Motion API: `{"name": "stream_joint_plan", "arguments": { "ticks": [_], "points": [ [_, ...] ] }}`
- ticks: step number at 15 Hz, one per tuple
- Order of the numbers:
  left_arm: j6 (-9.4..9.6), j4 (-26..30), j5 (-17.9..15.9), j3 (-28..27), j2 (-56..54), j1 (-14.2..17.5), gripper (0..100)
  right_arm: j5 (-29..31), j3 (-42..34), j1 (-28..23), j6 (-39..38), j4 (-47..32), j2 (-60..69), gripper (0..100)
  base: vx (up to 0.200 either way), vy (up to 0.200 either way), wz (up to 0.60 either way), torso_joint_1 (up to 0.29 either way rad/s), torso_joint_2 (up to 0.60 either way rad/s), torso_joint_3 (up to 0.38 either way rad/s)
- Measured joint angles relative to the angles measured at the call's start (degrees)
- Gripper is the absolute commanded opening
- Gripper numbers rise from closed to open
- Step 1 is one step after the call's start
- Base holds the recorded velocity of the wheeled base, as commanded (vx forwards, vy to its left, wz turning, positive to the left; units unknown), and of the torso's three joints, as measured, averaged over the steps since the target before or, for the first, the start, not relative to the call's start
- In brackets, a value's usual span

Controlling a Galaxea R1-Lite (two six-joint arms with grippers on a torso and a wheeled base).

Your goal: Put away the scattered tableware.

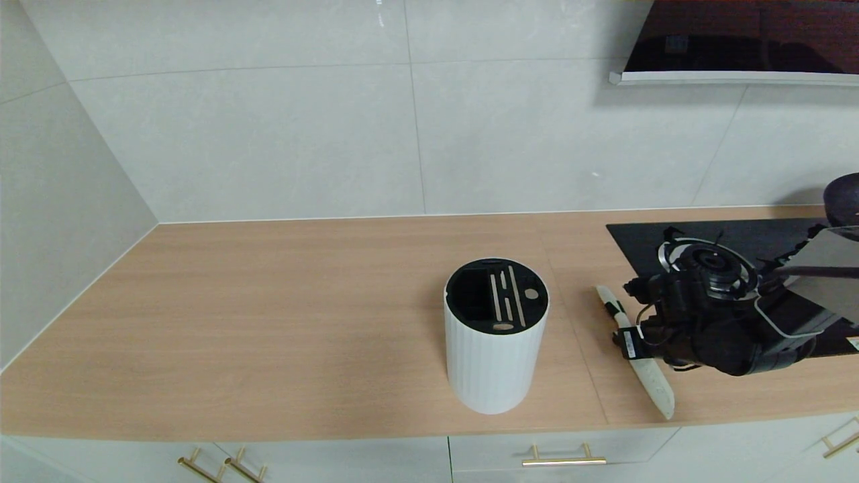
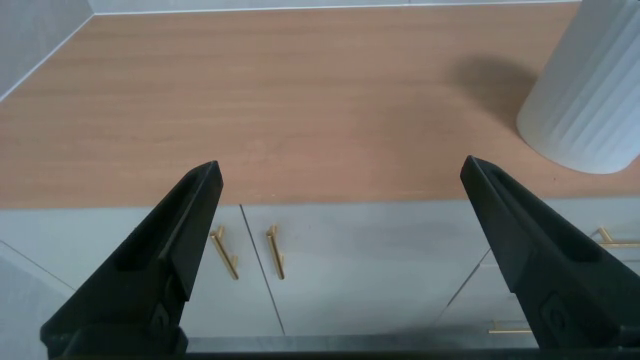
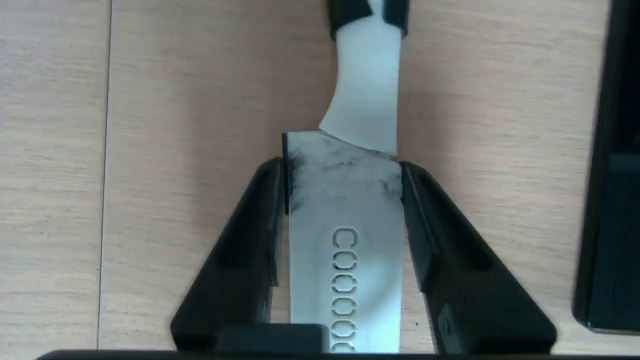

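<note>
Knife (image 1: pixel 654 386) lying on the surface (image 1: pixel 268 322) at 3 o'clock of the white slotted holder (image 1: pixel 495 355). Its middle is hidden beneath the right claw (image 3: pixel 345 172), and its handle is cut off in the right wrist view. The right claw pinches the blade from both sides. The left claw (image 2: pixel 340 170) is spread wide near the surface's front edge.

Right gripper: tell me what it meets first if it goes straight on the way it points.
The white knife, lying on the wooden counter straight ahead of the right gripper; it may be touching it, depth is unclear.
</note>
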State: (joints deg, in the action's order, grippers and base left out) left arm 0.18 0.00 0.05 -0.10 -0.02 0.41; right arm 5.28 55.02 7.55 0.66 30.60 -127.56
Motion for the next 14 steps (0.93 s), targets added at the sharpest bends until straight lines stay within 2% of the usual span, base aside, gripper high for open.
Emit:
{"name": "stream_joint_plan", "arguments": {
  "ticks": [6, 10, 12, 14],
  "points": [
    [0.0, 0.0, 0.0, 0.0, 0.0, 0.0, 100, -0.2, -0.3, 0.0, -0.3, -0.3, 1.4, 0, 0.0, 0.0, 0.0, 0.0, 0.0, 0.0],
    [0.24, 0.0, -1.2, -0.4, 0.0, 0.0, 100, -1.8, -2.8, 0.2, -1.2, -0.2, 9.2, 0, 0.0, 0.0, 0.0, 0.0, 0.0, 0.0],
    [-0.28, 0.6, -4.2, -3.8, 0.7, -0.3, 100, -2.7, -4.0, 0.7, -1.2, -0.5, 15.0, 0, 0.0, 0.0, 0.0, 0.0, 0.0, 0.0],
    [-0.98, 1.5, -7.7, -11.0, 4.9, -0.4, 100, -2.8, -4.3, 2.6, -1.2, -0.7, 21.7, 0, 0.0, 0.0, 0.0, 0.0, 0.0, 0.0]
  ]
}}
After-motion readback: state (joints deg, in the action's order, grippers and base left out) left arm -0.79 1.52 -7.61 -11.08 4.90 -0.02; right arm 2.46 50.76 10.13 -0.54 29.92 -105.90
